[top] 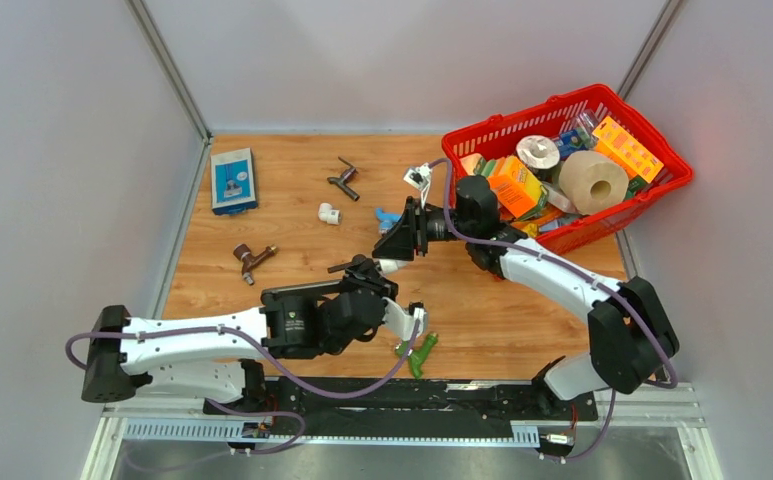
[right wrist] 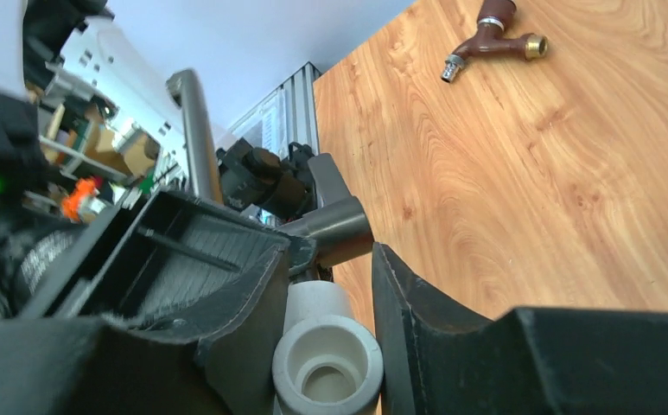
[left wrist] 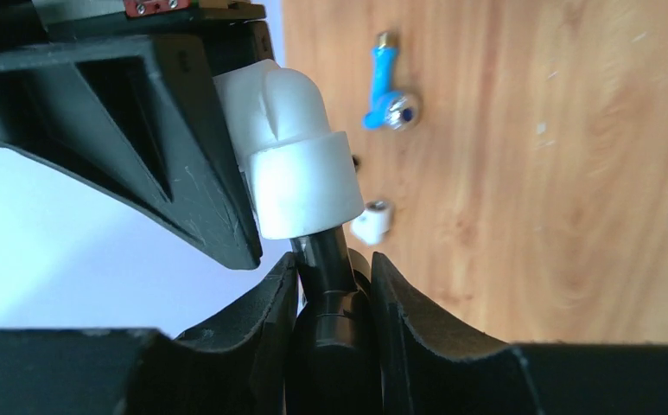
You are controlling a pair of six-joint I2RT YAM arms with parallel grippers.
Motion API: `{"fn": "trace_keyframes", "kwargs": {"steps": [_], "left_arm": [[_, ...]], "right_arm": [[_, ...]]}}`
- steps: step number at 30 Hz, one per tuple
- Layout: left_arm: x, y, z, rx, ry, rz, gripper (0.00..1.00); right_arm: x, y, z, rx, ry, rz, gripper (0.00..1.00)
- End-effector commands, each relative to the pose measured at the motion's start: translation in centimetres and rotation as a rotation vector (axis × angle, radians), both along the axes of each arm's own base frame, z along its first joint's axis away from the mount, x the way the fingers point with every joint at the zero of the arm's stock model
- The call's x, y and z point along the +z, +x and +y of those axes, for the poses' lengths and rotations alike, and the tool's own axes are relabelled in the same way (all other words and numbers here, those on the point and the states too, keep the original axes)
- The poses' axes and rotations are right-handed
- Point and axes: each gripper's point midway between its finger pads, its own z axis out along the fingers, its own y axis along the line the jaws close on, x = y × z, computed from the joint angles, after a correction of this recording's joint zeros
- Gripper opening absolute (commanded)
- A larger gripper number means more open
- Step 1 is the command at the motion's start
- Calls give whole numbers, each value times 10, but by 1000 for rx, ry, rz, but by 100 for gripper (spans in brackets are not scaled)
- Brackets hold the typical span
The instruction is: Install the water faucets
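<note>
At the far left of the wooden surface (top: pixel 292 150) lies a blue box (top: pixel 233 180) with a printed picture on its lid; its lettering is too small to read. Nearer the arms rests a brown faucet (top: pixel 252 260) with one brass end and one silver end, lying on its side. Further back lie a second dark faucet (top: pixel 344 178) and, just in front of it, a loose elbow (top: pixel 329 213) of white plastic. Towards the middle, the left hand (top: pixel 362 270) is closed around the body of the dark-grey faucet (right wrist: pixel 339 226), held above the surface with its side lever pointing away from the stem. The faucet's dark stem meets the open mouth of a white elbow fitting (left wrist: pixel 300 164), and whether it sits inside cannot be told. The right hand (top: pixel 407 235) is clamped on that fitting from the opposite side, so the two hands meet tip to tip. Just behind them lies the blue faucet (top: pixel 390 218), flat on the wood. The green faucet (top: pixel 419 352) lies at the near edge, close to the left arm's wrist. At the far right stands a red basket (top: pixel 510 120) holding a paper roll (top: pixel 592 180) and orange packages (top: pixel 515 185), their print not legible.
</note>
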Motion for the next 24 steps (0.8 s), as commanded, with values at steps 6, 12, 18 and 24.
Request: {"fn": "trace_keyframes", "kwargs": {"steps": [6,12,18,24], "left_arm": [[69,8,-7,65,-208,-300,0],[41,9,9,49,-277,-68,0],[41,15,24,-1,-470,265,0],[52,-8,9,-238,-576,613,0]], "right_arm": [[29,42,4,-201,74,-14,14],[82,53,-16,-265,120,-364,52],[107,43,-44,-298,83,-782,71],[103,-5,-53,-84,117,-1074,74]]}}
